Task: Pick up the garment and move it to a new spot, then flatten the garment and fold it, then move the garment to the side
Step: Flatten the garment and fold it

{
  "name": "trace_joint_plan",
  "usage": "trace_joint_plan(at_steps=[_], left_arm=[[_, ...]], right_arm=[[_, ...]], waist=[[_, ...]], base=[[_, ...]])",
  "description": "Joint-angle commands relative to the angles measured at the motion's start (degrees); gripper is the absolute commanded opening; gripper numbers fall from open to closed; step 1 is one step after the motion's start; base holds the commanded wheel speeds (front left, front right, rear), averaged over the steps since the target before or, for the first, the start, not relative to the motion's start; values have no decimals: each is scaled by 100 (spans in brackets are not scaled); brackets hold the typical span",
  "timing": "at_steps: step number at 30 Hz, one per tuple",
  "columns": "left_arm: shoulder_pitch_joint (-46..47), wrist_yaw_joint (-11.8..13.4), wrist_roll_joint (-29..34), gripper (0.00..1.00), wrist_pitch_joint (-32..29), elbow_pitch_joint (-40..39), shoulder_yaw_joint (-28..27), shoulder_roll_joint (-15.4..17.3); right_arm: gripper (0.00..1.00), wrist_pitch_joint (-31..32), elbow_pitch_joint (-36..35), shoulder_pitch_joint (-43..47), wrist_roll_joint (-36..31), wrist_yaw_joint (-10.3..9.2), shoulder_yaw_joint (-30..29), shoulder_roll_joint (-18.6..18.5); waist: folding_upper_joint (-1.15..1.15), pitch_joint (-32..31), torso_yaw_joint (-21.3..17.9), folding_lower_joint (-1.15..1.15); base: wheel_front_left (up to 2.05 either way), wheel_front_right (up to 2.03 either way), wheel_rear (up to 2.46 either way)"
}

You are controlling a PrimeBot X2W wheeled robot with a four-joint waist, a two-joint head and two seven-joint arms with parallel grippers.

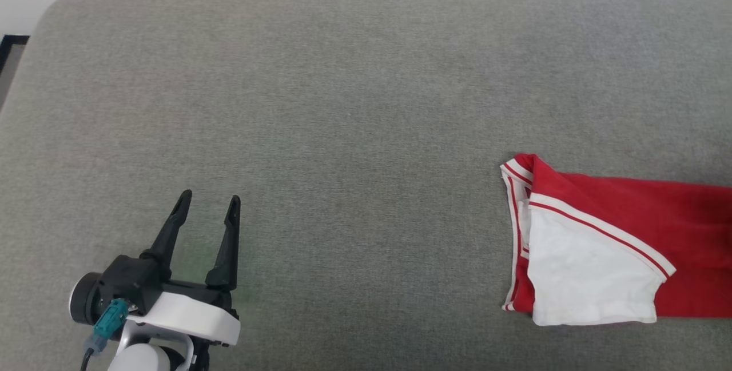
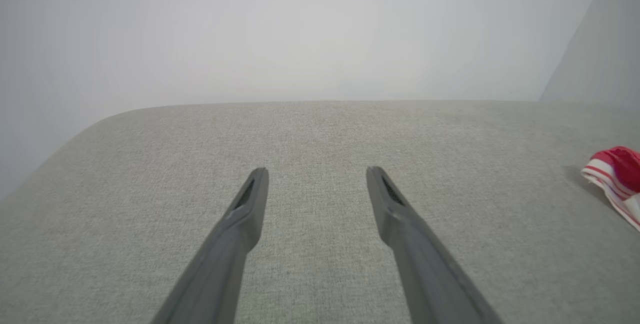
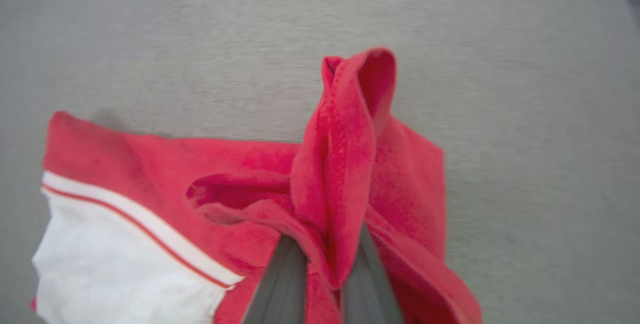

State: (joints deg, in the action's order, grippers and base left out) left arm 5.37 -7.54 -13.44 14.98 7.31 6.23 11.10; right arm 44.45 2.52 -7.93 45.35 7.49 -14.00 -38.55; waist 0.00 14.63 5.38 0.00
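Note:
The garment (image 1: pixel 629 228), bright red with a white panel and red-and-white striped trim, lies folded at the right of the grey cushion and runs off the head view's right edge. In the right wrist view the garment (image 3: pixel 345 164) bunches up in a raised red fold pinched between my right gripper's (image 3: pixel 325 259) two fingers, which are shut on it. My left gripper (image 1: pixel 209 205) rests open at the lower left of the head view, far from the cloth, with nothing between its fingers. In the left wrist view my left gripper (image 2: pixel 317 176) points over bare cushion, and a corner of the garment (image 2: pixel 617 174) lies at the right edge.
The grey fabric cushion (image 1: pixel 343 102) spans the whole work area, with a rounded corner at the far left. A pale wall (image 2: pixel 300 29) stands behind it. A strip of dark floor edge (image 1: pixel 8 51) lies past the left corner.

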Motion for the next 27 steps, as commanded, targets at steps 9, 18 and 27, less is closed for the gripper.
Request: trace_joint_plan(at_steps=[9,18,27], left_arm=[[-51,13,-30,100,29,68,74,-117],[16,13,-112,100,29,95,132,-205],[97,13,-140,100,29,238,153,-296]], right_arm=[[0,473,-1412,-22,-65,-1,1521,410],[0,521,-1280,-445,-184,-1,2596,708],[0,54,-584,-601,-320,-1,3181,660]], waist=[[0,-60,274,0],[0,-10,471,0],[0,22,598,0]], base=[[0,0,0],[0,0,0],[0,0,0]])
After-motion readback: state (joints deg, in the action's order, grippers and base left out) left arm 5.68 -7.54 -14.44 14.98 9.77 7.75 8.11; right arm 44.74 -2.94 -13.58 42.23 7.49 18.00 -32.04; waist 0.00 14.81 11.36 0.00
